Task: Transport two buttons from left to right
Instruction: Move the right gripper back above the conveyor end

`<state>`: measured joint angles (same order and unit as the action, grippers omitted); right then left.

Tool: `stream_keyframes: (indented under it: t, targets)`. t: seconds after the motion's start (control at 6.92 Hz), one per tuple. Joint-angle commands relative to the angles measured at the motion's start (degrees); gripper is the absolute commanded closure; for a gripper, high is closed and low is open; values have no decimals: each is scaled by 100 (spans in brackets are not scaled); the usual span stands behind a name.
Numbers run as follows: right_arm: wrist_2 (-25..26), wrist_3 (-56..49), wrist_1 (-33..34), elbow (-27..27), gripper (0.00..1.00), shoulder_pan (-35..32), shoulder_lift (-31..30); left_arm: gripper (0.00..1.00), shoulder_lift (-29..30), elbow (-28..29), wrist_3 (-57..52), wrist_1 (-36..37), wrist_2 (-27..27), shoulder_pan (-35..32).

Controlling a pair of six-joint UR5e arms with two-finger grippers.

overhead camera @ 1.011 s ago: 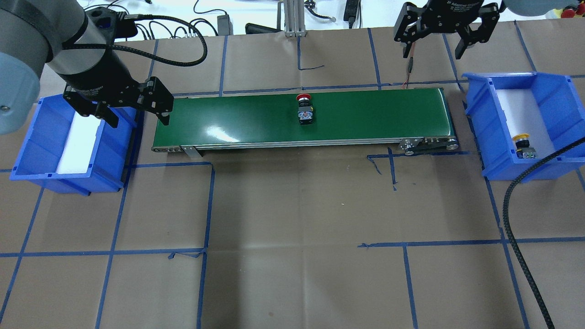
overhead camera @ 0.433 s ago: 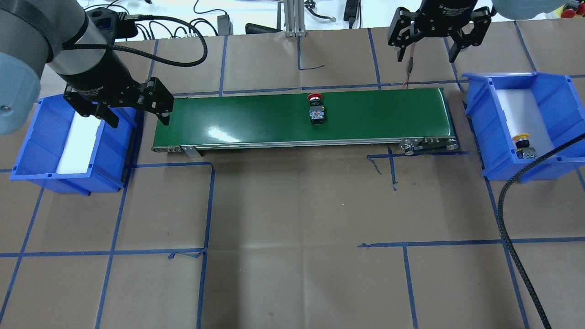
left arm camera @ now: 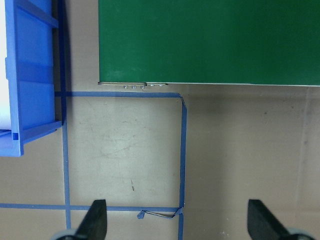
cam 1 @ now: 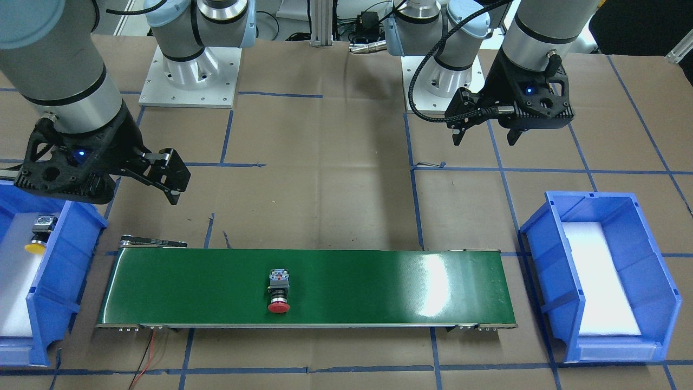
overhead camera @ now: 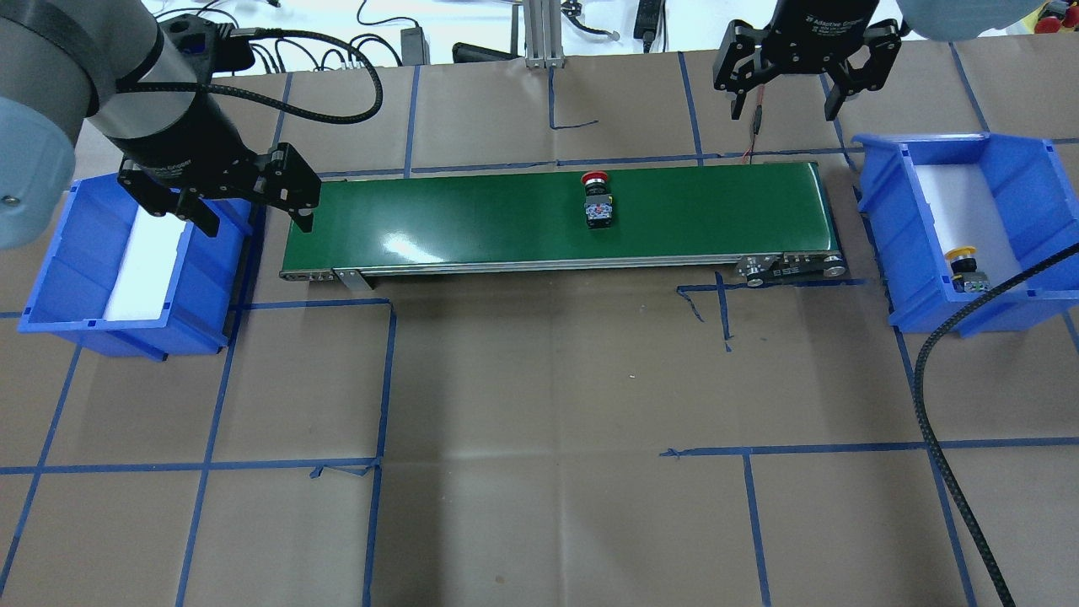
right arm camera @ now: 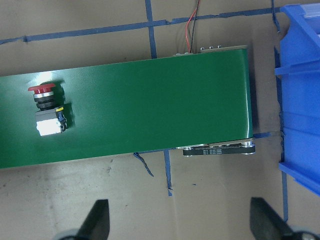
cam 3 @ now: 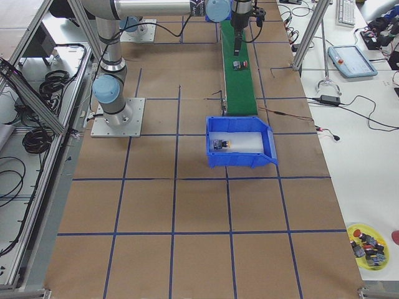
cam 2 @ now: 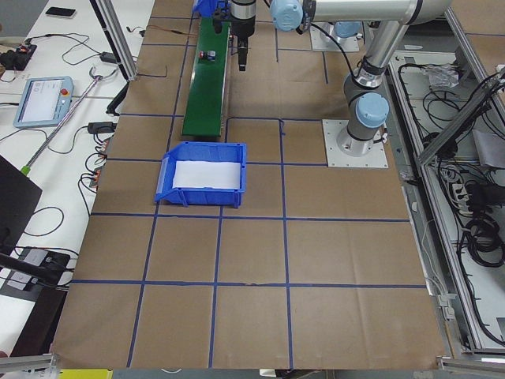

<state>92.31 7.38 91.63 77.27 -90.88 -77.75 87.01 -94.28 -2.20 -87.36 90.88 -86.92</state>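
Now the red button (overhead camera: 598,202) is carried farther right along the belt (overhead camera: 472,219), well apart from the right gripper (overhead camera: 784,108), which is held open and empty; the left gripper (overhead camera: 255,221) is likewise open.

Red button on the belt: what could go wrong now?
The red button lies on its side on the belt, so it might roll when grasped. The right tool hangs open near the belt's right end, away from the button; a late grab could let it drop short of the right bin.

Bright, even overhead light, sharp frames, soft shadows, white glare on the green belt (overhead camera: 489,215)
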Motion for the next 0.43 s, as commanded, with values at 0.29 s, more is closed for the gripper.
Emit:
stream_keyframes:
  t: [0.29]
  targets:
    - [-20, -87, 66, 34, 1, 0, 101, 0, 0, -12, 0, 0, 0, 0]
